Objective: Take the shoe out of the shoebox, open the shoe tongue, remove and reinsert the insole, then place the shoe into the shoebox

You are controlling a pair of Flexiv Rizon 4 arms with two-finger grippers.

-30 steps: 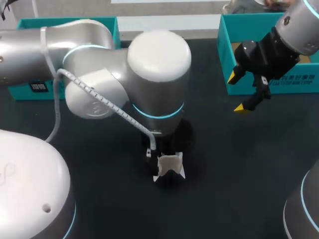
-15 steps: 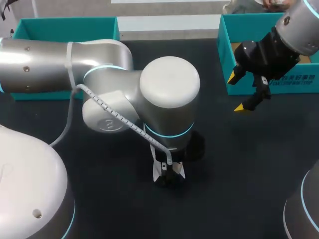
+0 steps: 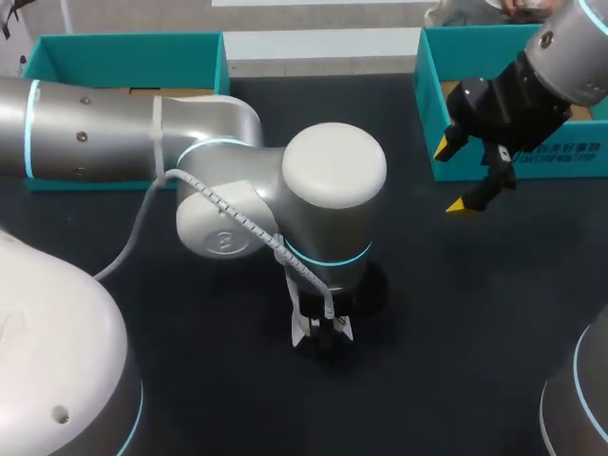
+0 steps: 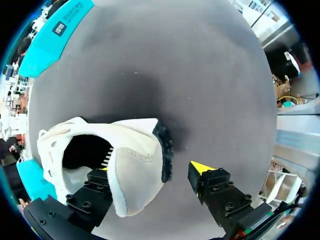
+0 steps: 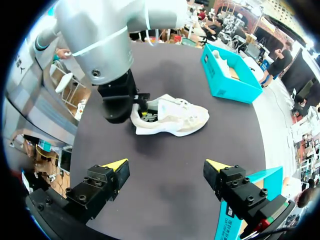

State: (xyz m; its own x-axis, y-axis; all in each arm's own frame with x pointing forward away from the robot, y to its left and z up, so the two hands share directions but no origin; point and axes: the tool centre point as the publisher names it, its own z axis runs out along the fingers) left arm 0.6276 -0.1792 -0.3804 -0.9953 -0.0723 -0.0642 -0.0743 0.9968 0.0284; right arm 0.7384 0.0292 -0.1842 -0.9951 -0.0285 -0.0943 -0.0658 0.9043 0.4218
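A white shoe (image 5: pixel 172 117) lies on its sole on the dark table, well ahead of my right gripper. In the head view only its heel (image 3: pixel 306 329) shows under my left arm (image 3: pixel 332 190). My left gripper (image 4: pixel 150 170) straddles the heel wall (image 4: pixel 135 175): one finger is inside the shoe opening, the other, with its yellow tip (image 4: pixel 200 167), stands outside with a gap to the heel, so it is open. My right gripper (image 3: pixel 465 176) hangs open and empty in front of the right teal shoebox (image 3: pixel 432 114); its own view shows it (image 5: pixel 167 172) holding nothing.
A second teal box (image 3: pixel 123 47) stands at the back left, behind my left arm. In the right wrist view that box (image 5: pixel 230 75) lies beyond the shoe with something white inside. Bare dark table surrounds the shoe.
My left arm has swung right and toward the front, lowering over the shoe's heel, which shows less now. Its fingers have started to narrow. The right arm has not moved.
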